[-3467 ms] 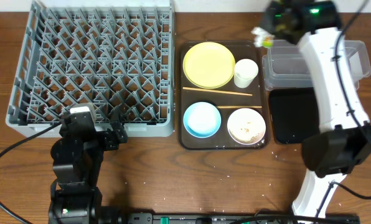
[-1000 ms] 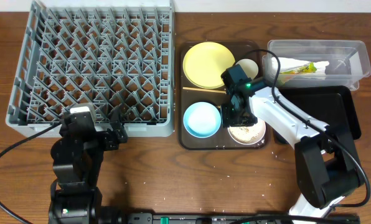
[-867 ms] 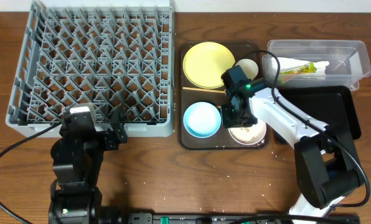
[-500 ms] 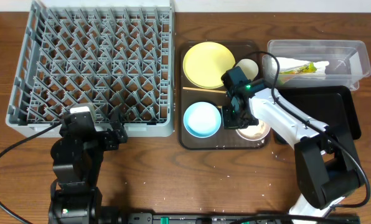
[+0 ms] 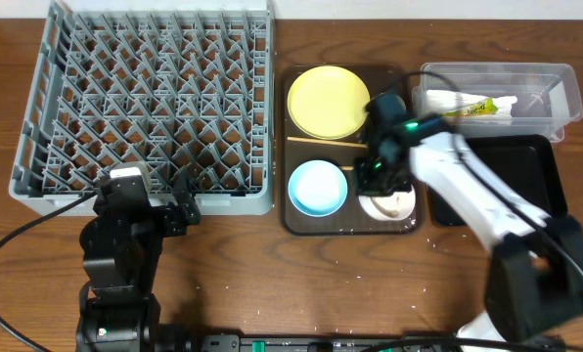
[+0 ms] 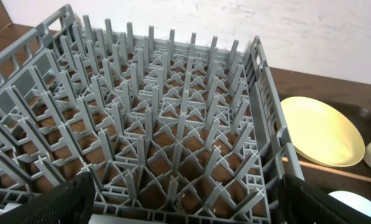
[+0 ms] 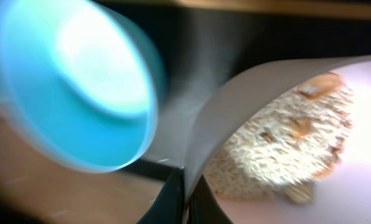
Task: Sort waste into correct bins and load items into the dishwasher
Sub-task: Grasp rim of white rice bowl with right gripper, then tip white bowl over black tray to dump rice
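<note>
Grey plastic dish rack (image 5: 145, 98) fills the left side, and we see our left gripper (image 6: 185, 186) hang at its near edge with fingers wide apart, holding nothing. Beside the rack, the brown serving tray (image 5: 331, 225) carries the yellow plate (image 5: 328, 101), chopsticks (image 5: 316, 141), light blue bowl (image 5: 317, 187) and white bowl (image 5: 397, 203). Our right arm (image 5: 468, 191) crosses the black tray (image 5: 544, 166). The snack wrapper (image 5: 472, 103) lies in the clear tub (image 5: 536, 78). Our right gripper (image 7: 187, 186) pinches the white bowl's rim between nearly closed fingers, with rice crumbs (image 7: 266, 155) just inside.
</note>
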